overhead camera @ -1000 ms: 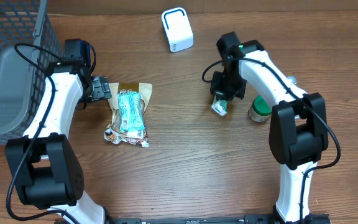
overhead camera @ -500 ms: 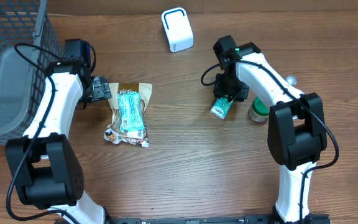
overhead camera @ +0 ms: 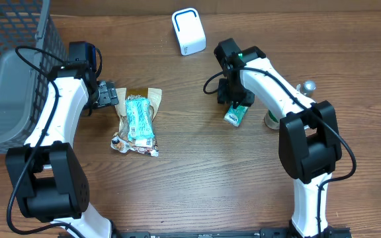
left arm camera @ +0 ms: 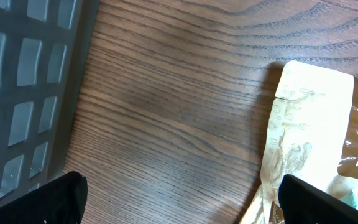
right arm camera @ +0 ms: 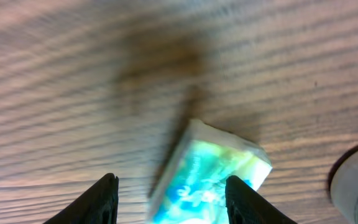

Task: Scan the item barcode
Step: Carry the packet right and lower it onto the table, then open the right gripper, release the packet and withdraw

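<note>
A small green-and-white packet [overhead camera: 234, 116] lies flat on the table [overhead camera: 197, 178] right of centre, slightly tilted, and the right wrist view shows it blurred, with a pale edge and a teal-green printed face. The white scanner [overhead camera: 188, 31], a rounded box with a blue outline on its top face, sits near the table's far edge, well apart from the packet. On the left side a tan pouch [overhead camera: 152, 99] lies flat with a teal wrapper [overhead camera: 138, 118] resting lengthwise on it.
</note>
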{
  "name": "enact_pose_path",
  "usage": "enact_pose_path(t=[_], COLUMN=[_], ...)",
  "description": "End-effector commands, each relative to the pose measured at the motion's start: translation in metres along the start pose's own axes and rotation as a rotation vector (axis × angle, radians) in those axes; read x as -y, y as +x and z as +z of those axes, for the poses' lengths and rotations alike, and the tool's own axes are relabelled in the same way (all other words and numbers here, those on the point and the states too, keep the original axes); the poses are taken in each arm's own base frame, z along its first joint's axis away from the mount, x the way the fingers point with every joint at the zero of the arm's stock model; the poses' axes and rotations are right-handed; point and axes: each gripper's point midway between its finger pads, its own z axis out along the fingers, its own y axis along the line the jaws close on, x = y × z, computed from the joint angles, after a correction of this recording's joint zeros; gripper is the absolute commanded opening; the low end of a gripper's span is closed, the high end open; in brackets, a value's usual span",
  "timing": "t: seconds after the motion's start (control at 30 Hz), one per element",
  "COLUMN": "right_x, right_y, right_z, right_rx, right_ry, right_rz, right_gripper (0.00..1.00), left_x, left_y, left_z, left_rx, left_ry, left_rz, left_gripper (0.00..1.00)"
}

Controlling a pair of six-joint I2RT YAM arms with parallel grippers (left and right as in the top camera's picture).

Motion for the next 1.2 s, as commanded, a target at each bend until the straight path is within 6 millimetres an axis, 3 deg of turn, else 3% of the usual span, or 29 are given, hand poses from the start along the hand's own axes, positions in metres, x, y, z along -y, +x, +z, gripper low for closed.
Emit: enact_pose_path(t=[0.0,0.3,0.5,0.67,0.77,0.93,1.17], right_x=[-0.021,-0.054,-0.058,-0.050,-0.034,-0.008,0.013], right_y=[-0.007,0.001,0.003,0.016,0.021,0.022,0.021], right_z=[-0.017,-0.015,-0.005,0.014,0.023,0.026,0.026], right_rx=[0.058,0.086,0.094,0.063,0.048,0.026,-0.012], right_ry=[-0.034,-0.091,-0.100,-0.074,-0.017,0.061,0.087], right_rz=[-0.028,-0.084,-0.065,-0.067,-0.060,-0.038,0.000], right_gripper=[0.52,0.52,0.52,0.52,0.52,0.52,0.55], left_x=[0.000,0.000,0.000,0.000,0.000,0.000,0.000], left_y=[-0.003,-0.003,-0.003,-0.003,-0.003,-0.003,-0.003], left_z=[-0.002,-0.002,-0.002,-0.002,-0.002,-0.002,-0.002], left_rx=[0.012,0.012,0.012,0.012,0.012,0.012,0.011], left_ry=[-0.009,-0.009,-0.009,-0.009,-0.009,-0.009,-0.010], left_rz=[0.006,0.006,0.006,0.006,0.007,0.007,0.006], left_gripper=[1.00,0.99,0.99,1.00,1.00,0.99,1.00])
